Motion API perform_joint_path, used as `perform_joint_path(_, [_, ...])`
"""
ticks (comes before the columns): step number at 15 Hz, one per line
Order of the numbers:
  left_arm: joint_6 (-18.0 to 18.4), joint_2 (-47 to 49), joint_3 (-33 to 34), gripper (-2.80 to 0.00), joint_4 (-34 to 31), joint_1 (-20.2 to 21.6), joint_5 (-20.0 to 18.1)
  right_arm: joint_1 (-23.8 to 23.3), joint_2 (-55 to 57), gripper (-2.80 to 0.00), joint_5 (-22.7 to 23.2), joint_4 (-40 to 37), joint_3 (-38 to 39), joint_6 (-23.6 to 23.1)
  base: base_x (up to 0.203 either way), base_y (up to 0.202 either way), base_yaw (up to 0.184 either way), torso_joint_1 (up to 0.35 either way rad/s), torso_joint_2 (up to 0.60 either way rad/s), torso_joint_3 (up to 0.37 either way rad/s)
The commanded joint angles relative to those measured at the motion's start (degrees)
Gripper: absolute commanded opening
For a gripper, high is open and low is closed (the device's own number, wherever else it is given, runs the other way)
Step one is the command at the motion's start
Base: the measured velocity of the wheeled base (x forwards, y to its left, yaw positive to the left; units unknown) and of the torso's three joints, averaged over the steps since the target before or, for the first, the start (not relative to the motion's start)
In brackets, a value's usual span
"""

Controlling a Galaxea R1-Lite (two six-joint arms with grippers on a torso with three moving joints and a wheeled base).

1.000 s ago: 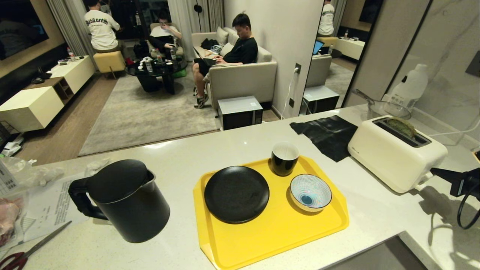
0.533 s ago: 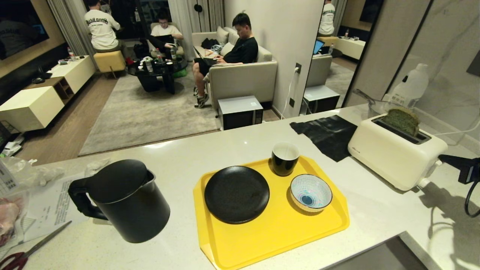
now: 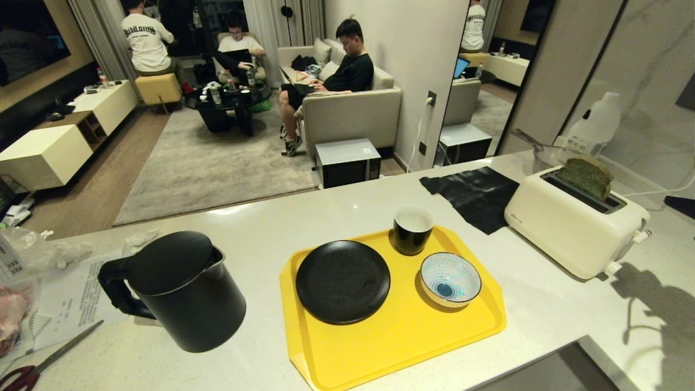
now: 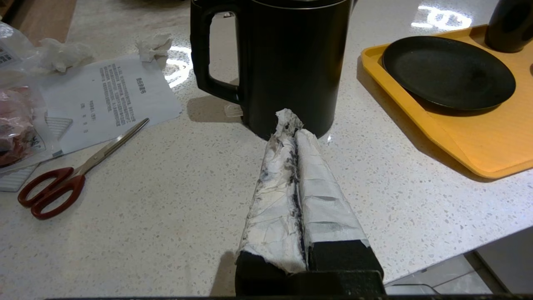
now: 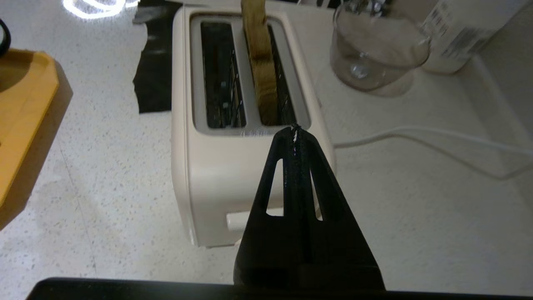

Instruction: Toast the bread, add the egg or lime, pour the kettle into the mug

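bread (image 3: 585, 177) stands upright in glossy cream toaster (image 3: 570, 231).

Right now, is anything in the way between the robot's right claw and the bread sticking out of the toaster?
Nothing visible. The shut right gripper hangs above the toaster end, and the bread stands in the slot just beyond, with only open air between.

your counter, left to right
kettle (image 3: 179, 290) left of tray (image 3: 402, 347); plate (image 3: 342, 281), mug (image 3: 412, 229), bowl (image 3: 450, 278) on it; bread (image 3: 585, 176) in toaster (image 3: 570, 228), right.
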State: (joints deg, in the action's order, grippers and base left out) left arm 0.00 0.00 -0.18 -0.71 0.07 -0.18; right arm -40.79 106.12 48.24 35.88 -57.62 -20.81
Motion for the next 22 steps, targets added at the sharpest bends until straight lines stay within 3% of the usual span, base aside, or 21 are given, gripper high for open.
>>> perform_joint_path(1, [0.0, -0.2, 0.0, -2.80, 0.0, 0.0, 0.0, -0.1, -3.6, -2.80, 0.3, -0.5, -2.2, -0.2, 0.000, 0.000, 0.000, 0.000, 0.00, 0.000])
perform_joint_path(5, [0.1, -0.2, 0.0, -2.80, 0.0, 0.0, 0.0, 0.0, -8.0, -2.80, 0.0, -11.9, -10.6, 3.7, 0.000, 0.000, 0.000, 0.000, 0.00, 0.000])
perform_joint_path(8, [0.1, -0.2, 0.0, -2.80, 0.0, 0.0, 0.0, 0.1, -10.4, -2.80, -3.2, -22.1, -16.8, 5.4, 0.000, 0.000, 0.000, 0.000, 0.00, 0.000])
perform_joint_path(9, [0.1, -0.2, 0.0, -2.80, 0.0, 0.0, 0.0, 0.5, -10.8, 0.00, -4.3, -23.5, -17.3, 5.4, 0.000, 0.000, 0.000, 0.000, 0.00, 0.000])
perform_joint_path(13, [0.0, -0.2, 0.0, -2.80, 0.0, -0.1, 0.0, 1.8, -10.0, 0.00, -4.8, -25.7, -16.2, 5.3, 0.000, 0.000, 0.000, 0.000, 0.00, 0.000])
perform_joint_path(14, [0.1, -0.2, 0.0, -2.80, 0.0, 0.0, 0.0, 2.5, -9.0, 0.00, -6.4, -26.5, -16.4, 5.2, 0.000, 0.000, 0.000, 0.000, 0.00, 0.000])
perform_joint_path(18, [0.0, -0.2, 0.0, -2.80, 0.0, 0.0, 0.0, 7.6, -6.1, 0.00, -20.0, -27.3, -19.3, 4.3, 0.000, 0.000, 0.000, 0.000, 0.00, 0.000])
perform_joint_path(20, [0.1, -0.2, 0.0, -2.80, 0.0, 0.0, 0.0, 7.9, -6.2, 0.00, -21.2, -30.2, -22.3, 4.0, 0.000, 0.000, 0.000, 0.000, 0.00, 0.000])
perform_joint_path(22, [0.1, -0.2, 0.0, -2.80, 0.0, 0.0, 0.0, 8.3, -5.9, 0.00, -21.4, -38.9, -27.6, -0.1, 0.000, 0.000, 0.000, 0.000, 0.00, 0.000])
